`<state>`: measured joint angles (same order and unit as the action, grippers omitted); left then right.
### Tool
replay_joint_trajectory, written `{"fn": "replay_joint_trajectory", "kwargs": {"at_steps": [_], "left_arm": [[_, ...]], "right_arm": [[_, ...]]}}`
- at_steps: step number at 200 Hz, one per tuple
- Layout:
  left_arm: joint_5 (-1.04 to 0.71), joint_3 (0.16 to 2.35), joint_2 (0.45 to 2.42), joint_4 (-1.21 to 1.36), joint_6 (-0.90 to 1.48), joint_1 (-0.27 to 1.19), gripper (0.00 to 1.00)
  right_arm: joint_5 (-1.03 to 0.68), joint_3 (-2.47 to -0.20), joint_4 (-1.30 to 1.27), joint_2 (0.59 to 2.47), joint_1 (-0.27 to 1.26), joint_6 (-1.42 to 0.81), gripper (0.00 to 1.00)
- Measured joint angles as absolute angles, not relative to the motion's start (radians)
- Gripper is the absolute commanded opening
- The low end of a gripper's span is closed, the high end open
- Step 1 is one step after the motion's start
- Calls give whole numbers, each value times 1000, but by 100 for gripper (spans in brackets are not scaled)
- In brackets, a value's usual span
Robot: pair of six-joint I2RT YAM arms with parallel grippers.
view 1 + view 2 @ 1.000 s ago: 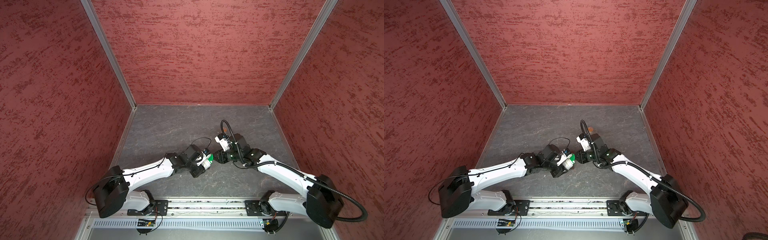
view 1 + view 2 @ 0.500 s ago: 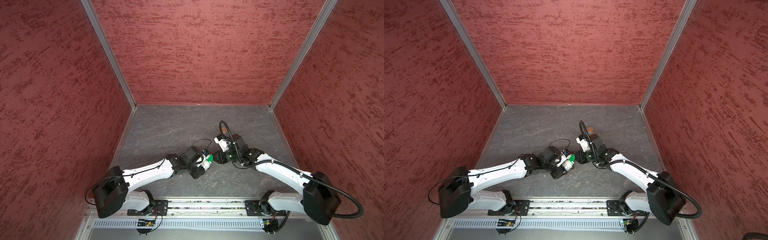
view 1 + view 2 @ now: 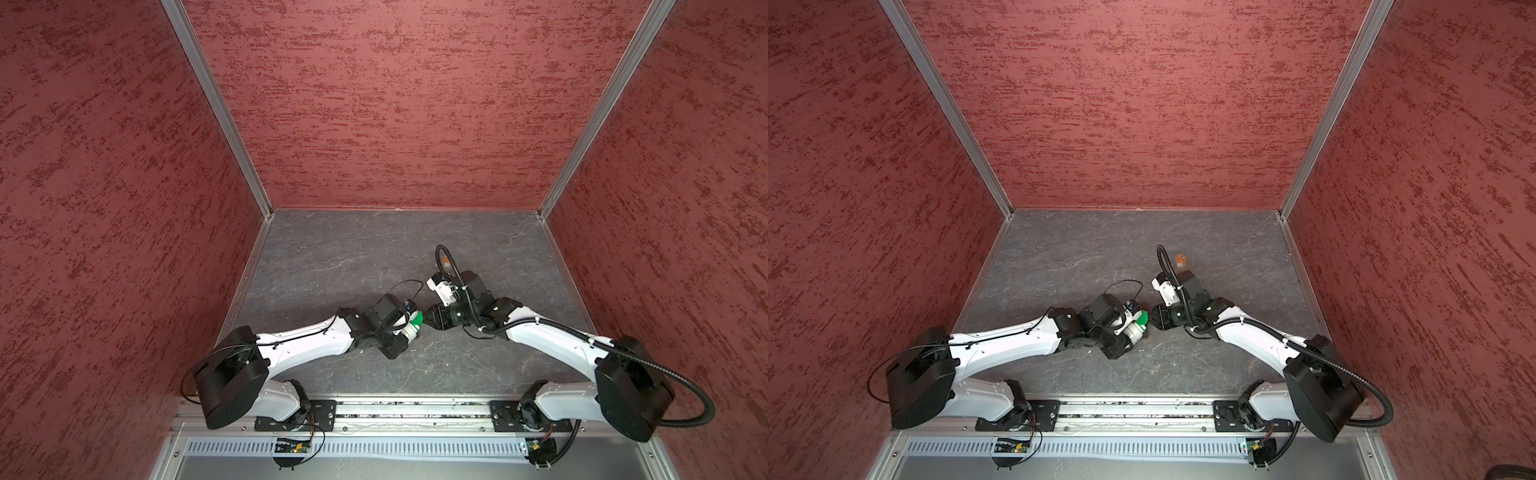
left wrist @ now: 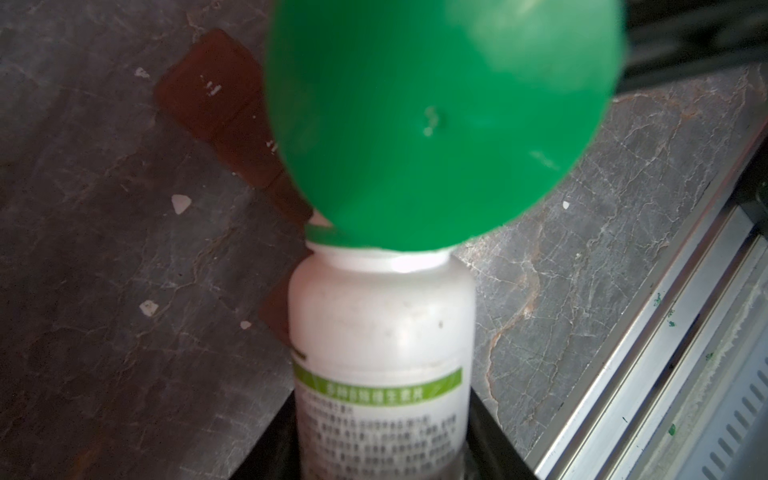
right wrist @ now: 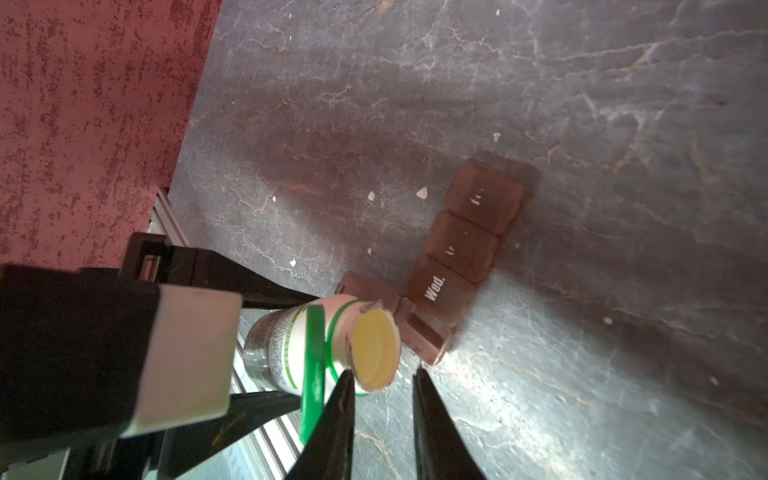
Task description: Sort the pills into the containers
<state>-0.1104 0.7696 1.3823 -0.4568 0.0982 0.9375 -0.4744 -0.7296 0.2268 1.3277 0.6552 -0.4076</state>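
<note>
The step in hand looks like getting the open pill bottle (image 4: pixel 382 332) ready for pouring. The left gripper (image 3: pixel 406 331) has its jaws clamped on the bottle's labelled body and holds it tipped low over the counter (image 5: pixel 540 83). The green flip cap (image 4: pixel 440 124) is swung back. The mouth points at the brown weekly pill organizer (image 5: pixel 461 245), just beside its one open compartment (image 5: pixel 426 336), next to the closed "Wed." lid. The mouth is open, with ragged seal remains round its rim and the pale yellow inside showing, and no pills are visible; presumably they are inside. The right gripper (image 5: pixel 382 372) sits at the mouth with its jaws narrow, a slim gap between them and nothing in it. One tip is right at the mouth's rim; whether it touches cannot be told. The next move likely calls for tipping the bottle over the open compartment. Small white chips (image 5: pixel 422 192) dot the counter, and an orange-capped bottle (image 3: pixel 1179 258) stands behind the right arm. Compared with a second ago, the right arm's elbow has swung toward the middle and its gripper has come down a little. The left arm and the bottle have barely shifted.
</note>
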Motion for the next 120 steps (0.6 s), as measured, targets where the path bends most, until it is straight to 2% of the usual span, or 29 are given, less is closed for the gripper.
{"fn": "replay_joint_trajectory", "kwargs": {"at_steps": [69, 120], "left_arm": [[-103, 775, 1417, -474, 109, 937, 0], [-101, 789, 1423, -503, 109, 942, 0]], "right_arm": [[-455, -716, 230, 1335, 639, -398, 28], [-423, -707, 246, 1320, 614, -383, 35]]}}
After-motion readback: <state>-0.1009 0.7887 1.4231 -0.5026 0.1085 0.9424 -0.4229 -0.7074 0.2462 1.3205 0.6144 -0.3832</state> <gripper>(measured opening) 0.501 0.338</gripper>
